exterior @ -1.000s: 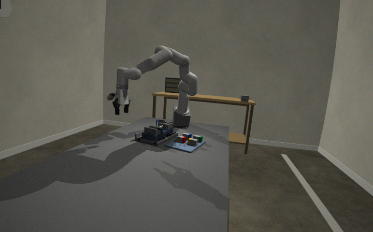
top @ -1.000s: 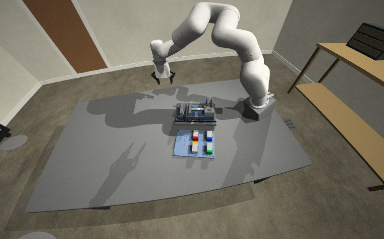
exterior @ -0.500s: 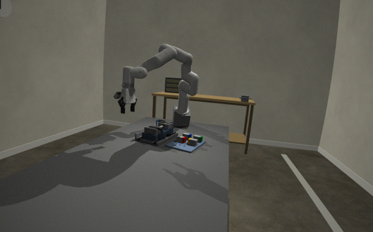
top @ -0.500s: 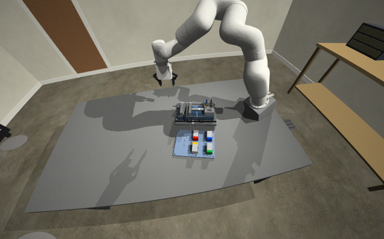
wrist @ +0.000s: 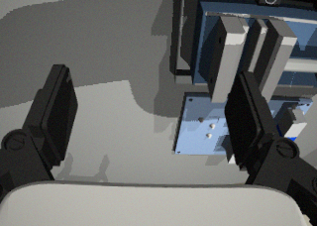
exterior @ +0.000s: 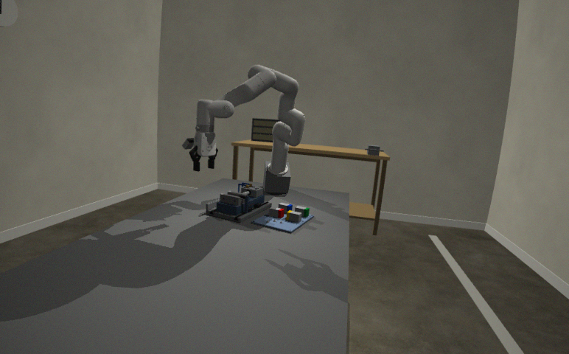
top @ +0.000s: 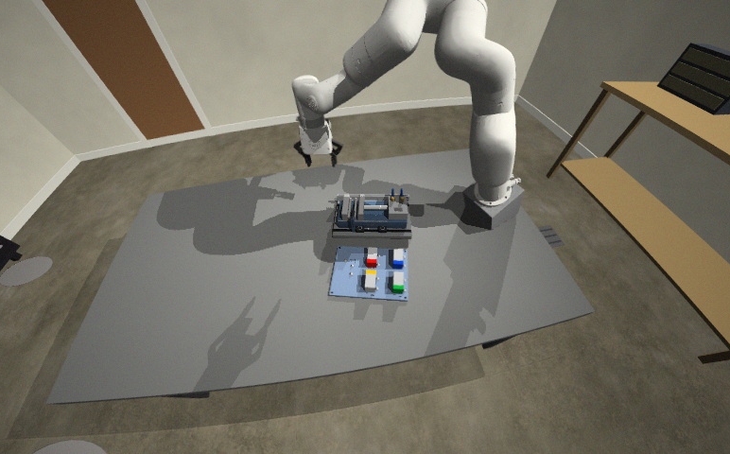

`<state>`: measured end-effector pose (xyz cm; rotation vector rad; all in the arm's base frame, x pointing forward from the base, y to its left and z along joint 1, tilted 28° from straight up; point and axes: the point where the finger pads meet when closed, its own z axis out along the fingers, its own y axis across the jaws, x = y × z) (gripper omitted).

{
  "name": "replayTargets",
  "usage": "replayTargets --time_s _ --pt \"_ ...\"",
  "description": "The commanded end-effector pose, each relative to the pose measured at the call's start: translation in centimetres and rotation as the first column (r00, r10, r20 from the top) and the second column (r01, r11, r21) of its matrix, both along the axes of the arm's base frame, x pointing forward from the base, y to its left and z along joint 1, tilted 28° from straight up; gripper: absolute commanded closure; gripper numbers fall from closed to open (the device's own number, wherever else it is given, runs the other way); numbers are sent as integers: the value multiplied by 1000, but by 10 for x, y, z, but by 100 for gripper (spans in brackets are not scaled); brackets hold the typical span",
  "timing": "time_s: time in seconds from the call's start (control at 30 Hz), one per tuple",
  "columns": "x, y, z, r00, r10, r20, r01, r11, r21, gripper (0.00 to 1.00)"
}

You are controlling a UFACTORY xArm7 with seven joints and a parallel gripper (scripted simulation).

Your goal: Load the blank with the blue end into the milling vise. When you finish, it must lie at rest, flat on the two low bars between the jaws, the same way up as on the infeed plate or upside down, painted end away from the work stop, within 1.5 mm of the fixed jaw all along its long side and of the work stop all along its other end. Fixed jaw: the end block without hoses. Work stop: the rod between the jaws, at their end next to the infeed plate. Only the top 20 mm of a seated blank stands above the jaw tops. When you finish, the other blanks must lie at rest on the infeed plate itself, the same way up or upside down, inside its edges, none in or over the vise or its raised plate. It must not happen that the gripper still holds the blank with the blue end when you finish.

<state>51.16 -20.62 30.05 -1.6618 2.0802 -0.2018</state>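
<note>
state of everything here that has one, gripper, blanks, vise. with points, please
black two-finger gripper (top: 321, 161) (exterior: 203, 166) (wrist: 153, 87): open, holding nothing
grey blank with blue end (top: 397, 256) (exterior: 284, 206): on the light-blue infeed plate (top: 341, 286) (exterior: 274, 223) (wrist: 190, 137), unloaded
red-, yellow- and green-ended grey blanks: on that plate
blue-and-grey milling vise (top: 383, 221) (exterior: 243, 204) (wrist: 198, 57): jaws apart, no blank between

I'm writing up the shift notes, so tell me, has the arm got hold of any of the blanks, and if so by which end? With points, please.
Nothing is held: the gripper (top: 321, 161) (exterior: 203, 167) (wrist: 153, 87) is open, with no blank between its fingers.
</note>
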Motion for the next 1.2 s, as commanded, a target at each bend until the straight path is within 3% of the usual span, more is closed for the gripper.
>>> replayTargets --time_s 0.0,0.23,0.57,0.8,1.17 --pt "-12 18 7 1000 -5 5 5 1000 -3 0" --pt "-12 18 7 1000 -5 5 5 1000 -3 0" --pt "-37 60 16 1000 -5 5 5 1000 -2 0" --pt "-37 60 16 1000 -5 5 5 1000 -2 0" --pt "-61 102 25 1000 -4 5 4 1000 -2 0"
